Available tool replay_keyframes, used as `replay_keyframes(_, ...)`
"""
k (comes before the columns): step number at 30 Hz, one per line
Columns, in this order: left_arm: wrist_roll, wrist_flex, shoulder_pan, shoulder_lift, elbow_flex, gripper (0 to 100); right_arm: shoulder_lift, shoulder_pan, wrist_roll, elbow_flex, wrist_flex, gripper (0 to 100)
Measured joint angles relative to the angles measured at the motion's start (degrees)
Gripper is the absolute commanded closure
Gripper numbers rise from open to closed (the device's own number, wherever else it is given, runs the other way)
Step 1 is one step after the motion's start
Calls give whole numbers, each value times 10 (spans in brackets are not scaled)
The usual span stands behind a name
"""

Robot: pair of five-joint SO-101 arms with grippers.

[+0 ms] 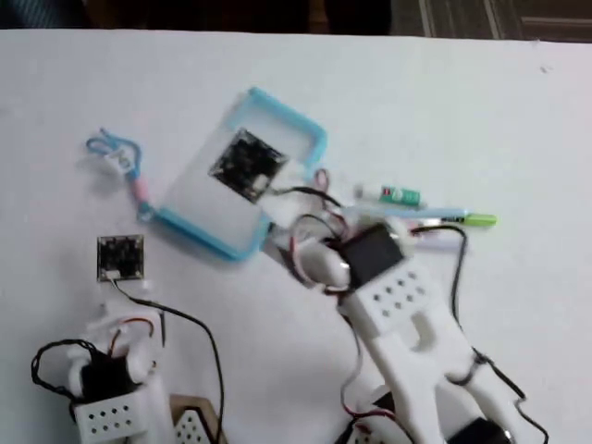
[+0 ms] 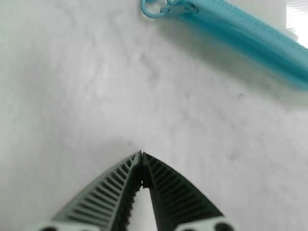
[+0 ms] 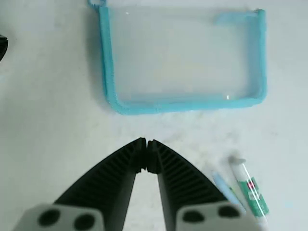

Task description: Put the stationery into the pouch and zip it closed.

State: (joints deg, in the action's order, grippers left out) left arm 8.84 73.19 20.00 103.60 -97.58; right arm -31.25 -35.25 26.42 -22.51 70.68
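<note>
A clear pouch [image 1: 231,176] with a blue zipper border lies flat in the middle of the table. Beside it lie a white tube with a green label [image 1: 393,194] and a light blue pen with a green cap [image 1: 453,218]. My right gripper [image 3: 146,143] is shut and empty, just short of the pouch's [image 3: 183,57] near blue edge, with the tube [image 3: 250,190] and pen [image 3: 226,187] off to its side. My left gripper [image 2: 141,155] is shut and empty over bare table, some way from the pouch's zipper end [image 2: 163,7].
A blue and pink lanyard [image 1: 120,157] trails from the pouch's corner. The left arm [image 1: 116,370] stands at the front left and the right arm [image 1: 398,305] at the front right. Cables hang from both. The white table [image 1: 481,102] extends beyond.
</note>
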Motion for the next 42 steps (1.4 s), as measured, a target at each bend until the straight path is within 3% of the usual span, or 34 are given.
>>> replay_keyframes(4, 0, 0, 0, 0, 0, 975, 105, -42, -21, 36, -34, 953)
replay_keyframes(10, 0, 0, 0, 0, 0, 975, 302, -71, -47, 186, -35, 754)
replay_keyframes(17, 0, 0, 0, 0, 0, 975, 479, -128, -6, 289, 46, 763)
replay_keyframes(22, 0, 0, 0, 0, 0, 975, 512, -155, 4, 295, 29, 764)
replay_keyframes(27, 0, 0, 0, 0, 0, 975, 551, -120, 10, 259, -72, 781)
replay_keyframes(31, 0, 0, 0, 0, 0, 975, 574, -80, 11, 236, -130, 984)
replay_keyframes(34, 0, 0, 0, 0, 0, 975, 576, -43, 10, 238, -155, 940)
replay_keyframes(37, 0, 0, 0, 0, 0, 975, 577, -2, 9, 237, -155, 986)
replay_keyframes(42, 0, 0, 0, 0, 0, 976, 578, 60, 41, 236, -136, 981)
